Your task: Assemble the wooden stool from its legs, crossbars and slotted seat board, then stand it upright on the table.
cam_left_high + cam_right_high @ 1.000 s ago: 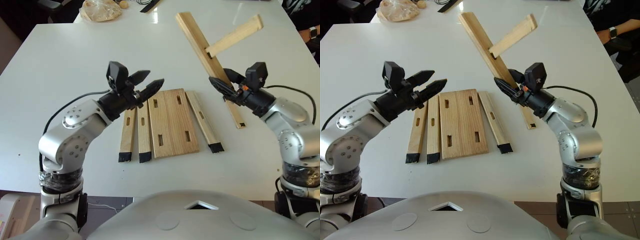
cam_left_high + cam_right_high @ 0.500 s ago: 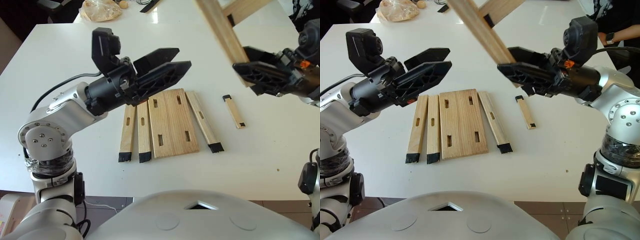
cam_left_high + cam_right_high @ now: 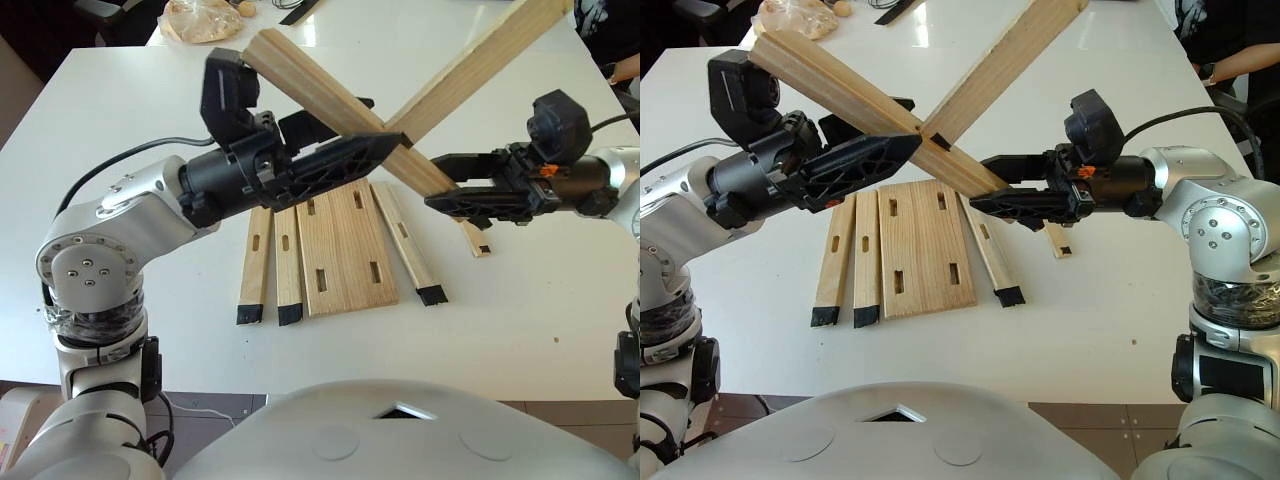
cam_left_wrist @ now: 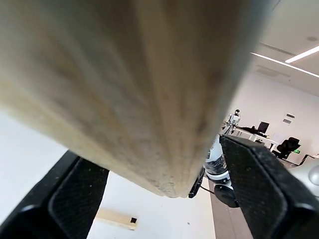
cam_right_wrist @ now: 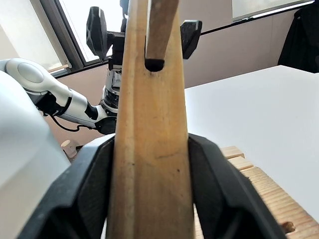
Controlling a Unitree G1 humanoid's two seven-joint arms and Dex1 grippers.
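Note:
A wooden leg (image 3: 300, 75) with a crossbar (image 3: 480, 65) pushed through its slot hangs above the table as a T. My right gripper (image 3: 432, 195) is shut on the leg's lower end, its fingers (image 5: 89, 199) pressed against both sides. My left gripper (image 3: 388, 120) is open, one finger on each side of the leg near the joint. The slotted seat board (image 3: 345, 245) lies flat below, with two slotted pieces (image 3: 257, 265) (image 3: 288, 262) on its left and another leg (image 3: 408, 240) on its right.
A short wooden piece (image 3: 478, 240) lies on the table under my right gripper. A bag (image 3: 203, 18) and dark items sit at the far edge. Bare white tabletop (image 3: 530, 300) spreads to the right and front.
My right arm has moved the leg and crossbar up and leftward over the seat board. My left gripper has come up around the leg near the joint.

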